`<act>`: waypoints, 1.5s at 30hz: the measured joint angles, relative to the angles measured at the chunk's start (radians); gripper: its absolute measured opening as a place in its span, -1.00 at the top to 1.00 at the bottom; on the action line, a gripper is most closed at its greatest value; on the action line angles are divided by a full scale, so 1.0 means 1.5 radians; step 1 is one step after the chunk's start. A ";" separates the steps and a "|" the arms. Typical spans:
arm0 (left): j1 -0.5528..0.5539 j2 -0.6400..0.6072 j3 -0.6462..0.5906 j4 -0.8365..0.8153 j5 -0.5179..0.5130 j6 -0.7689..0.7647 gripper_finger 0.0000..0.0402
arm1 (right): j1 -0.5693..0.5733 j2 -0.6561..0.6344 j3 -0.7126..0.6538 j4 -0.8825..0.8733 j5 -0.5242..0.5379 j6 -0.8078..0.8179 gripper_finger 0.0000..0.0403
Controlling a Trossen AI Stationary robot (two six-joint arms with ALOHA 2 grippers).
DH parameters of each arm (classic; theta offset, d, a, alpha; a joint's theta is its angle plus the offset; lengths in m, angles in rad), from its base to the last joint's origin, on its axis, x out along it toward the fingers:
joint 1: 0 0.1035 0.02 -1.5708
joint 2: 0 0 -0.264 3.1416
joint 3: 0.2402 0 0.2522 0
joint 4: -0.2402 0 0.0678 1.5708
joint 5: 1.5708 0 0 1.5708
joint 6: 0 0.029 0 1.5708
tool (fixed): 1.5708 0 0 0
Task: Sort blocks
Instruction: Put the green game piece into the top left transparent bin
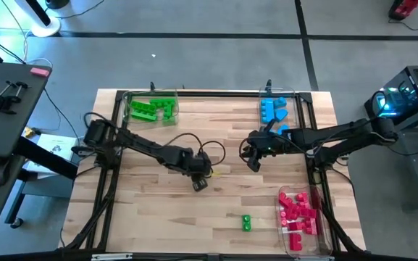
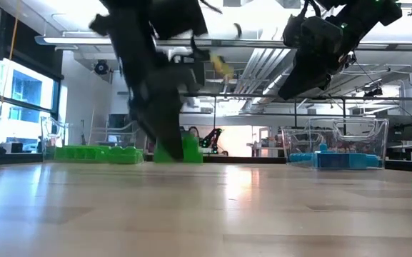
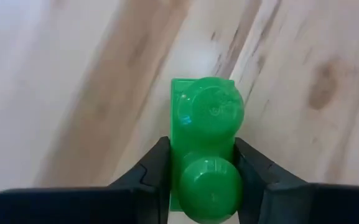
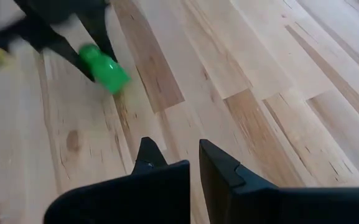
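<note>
Here, left claw [image 3: 205, 180] — fingers pinching green block [image 3: 205, 124], above table [image 3: 73, 93]

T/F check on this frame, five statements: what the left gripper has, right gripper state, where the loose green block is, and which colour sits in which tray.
1. The left gripper has a green block between its fingers. True.
2. The right gripper holds a blue block. False: its fingers are shut on nothing, above bare wood.
3. A second green block lies loose on the table, near the tray of red-pink blocks. True.
4. The blue blocks share a tray with the green blocks. False: they sit at opposite far corners.
5. The red-pink blocks are scattered across mid-table. False: they are gathered in one tray.
</note>
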 joint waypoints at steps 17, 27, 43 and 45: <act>0.435 -0.410 -0.061 -0.260 -0.227 0.167 0.31 | 0.000 0.000 0.000 0.083 0.001 0.054 1.00; 0.659 -0.401 -0.111 -0.227 0.025 0.182 -0.08 | 0.014 0.000 0.000 0.118 0.019 0.098 1.00; 0.300 -0.397 -0.111 -0.021 0.228 0.072 -0.19 | 0.268 0.016 0.000 0.199 -0.178 0.292 1.00; 0.241 -0.389 -0.110 0.033 0.202 0.063 -0.19 | 0.320 0.036 0.002 0.198 -0.189 0.319 1.00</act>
